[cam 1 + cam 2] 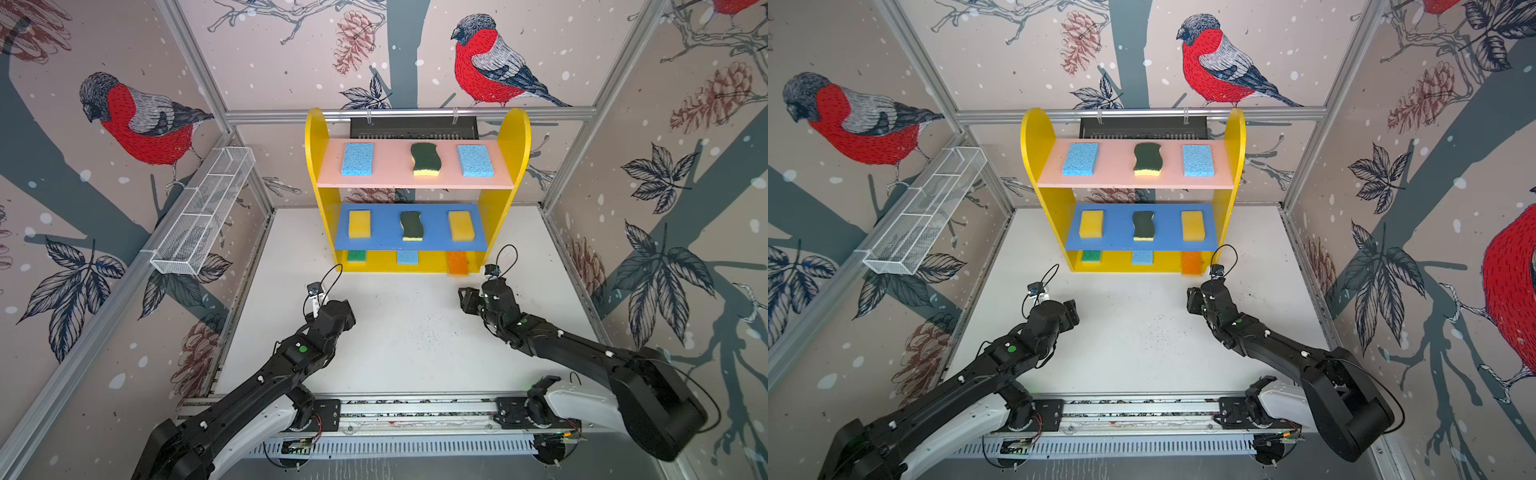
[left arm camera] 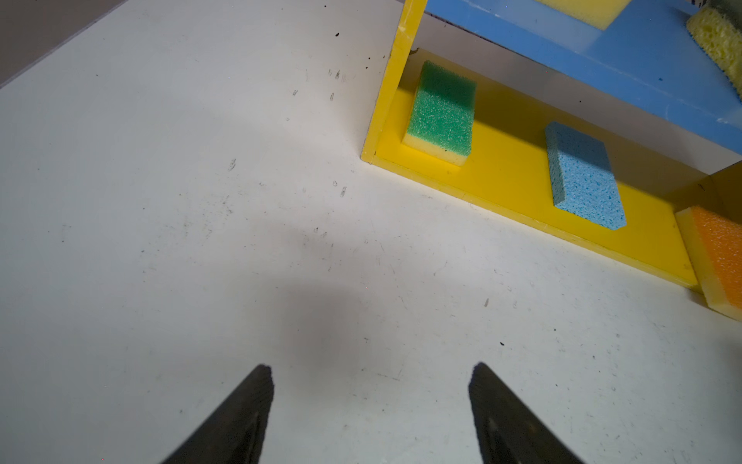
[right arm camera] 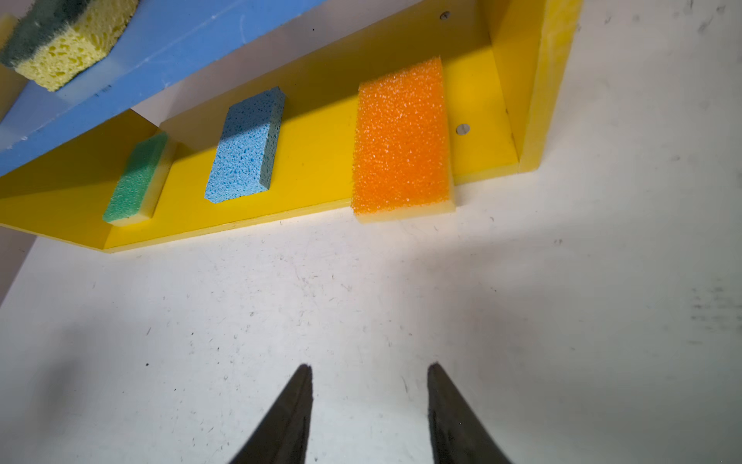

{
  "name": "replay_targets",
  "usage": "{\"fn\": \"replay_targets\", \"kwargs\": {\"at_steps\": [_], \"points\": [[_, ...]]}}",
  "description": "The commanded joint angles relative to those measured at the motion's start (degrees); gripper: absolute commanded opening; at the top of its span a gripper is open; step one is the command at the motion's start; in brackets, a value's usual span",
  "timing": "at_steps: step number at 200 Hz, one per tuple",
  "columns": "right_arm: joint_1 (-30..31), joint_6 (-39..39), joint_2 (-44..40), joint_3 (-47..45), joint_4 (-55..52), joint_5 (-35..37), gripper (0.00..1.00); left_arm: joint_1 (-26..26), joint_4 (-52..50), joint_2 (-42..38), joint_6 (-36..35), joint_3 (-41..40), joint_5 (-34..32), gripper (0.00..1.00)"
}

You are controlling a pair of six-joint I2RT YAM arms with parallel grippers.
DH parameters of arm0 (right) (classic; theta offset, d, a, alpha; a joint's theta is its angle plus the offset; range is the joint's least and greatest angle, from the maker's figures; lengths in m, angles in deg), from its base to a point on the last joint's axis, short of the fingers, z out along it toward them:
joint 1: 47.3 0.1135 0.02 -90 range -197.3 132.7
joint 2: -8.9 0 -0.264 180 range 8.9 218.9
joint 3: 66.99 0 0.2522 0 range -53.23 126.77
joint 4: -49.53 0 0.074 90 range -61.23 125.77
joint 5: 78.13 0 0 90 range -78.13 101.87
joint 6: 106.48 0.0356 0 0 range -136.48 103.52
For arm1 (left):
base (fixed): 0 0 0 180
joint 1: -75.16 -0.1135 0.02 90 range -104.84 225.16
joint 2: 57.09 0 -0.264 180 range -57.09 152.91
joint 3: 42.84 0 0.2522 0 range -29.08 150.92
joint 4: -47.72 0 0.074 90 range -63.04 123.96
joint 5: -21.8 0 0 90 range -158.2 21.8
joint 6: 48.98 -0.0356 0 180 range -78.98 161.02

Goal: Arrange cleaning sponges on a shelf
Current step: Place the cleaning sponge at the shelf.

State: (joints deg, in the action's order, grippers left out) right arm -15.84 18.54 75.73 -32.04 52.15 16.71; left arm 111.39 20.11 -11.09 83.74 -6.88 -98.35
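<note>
Right fingers (image 3: 289, 413) apart before orange sponge (image 3: 401, 132)

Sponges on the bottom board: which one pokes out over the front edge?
The orange sponge; the green sponge and light blue sponge sit fully on the yellow board.

White table (image 1: 407, 332) bears the shelf (image 1: 515, 141); three sponges (image 1: 357, 159) lie on each board; orange sponge (image 3: 401, 132) overhangs the bottom edge.
</note>
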Motion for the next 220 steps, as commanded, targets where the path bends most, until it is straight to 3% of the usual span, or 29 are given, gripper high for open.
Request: {"fn": "replay_targets", "kwargs": {"at_steps": [1,42,78,220], "points": [[-3.16,4.66,-2.29,-4.03,9.47,-10.48,0.37,0.15,-2.52,0.92,1.2,0.83,-1.49,0.78],[-4.85,5.59,-5.03,-7.72,12.34,-11.51,0.21,0.33,-2.31,0.26,2.05,0.21,-1.49,0.77],[-6.59,7.84,-1.64,-10.2,18.65,-14.05,0.04,0.33,-1.63,0.41,2.28,0.13,-1.41,0.77],[-9.07,11.28,18.91,-7.05,35.45,-15.19,0.01,0.33,-0.79,2.53,1.32,0.64,-2.28,0.77]]}}
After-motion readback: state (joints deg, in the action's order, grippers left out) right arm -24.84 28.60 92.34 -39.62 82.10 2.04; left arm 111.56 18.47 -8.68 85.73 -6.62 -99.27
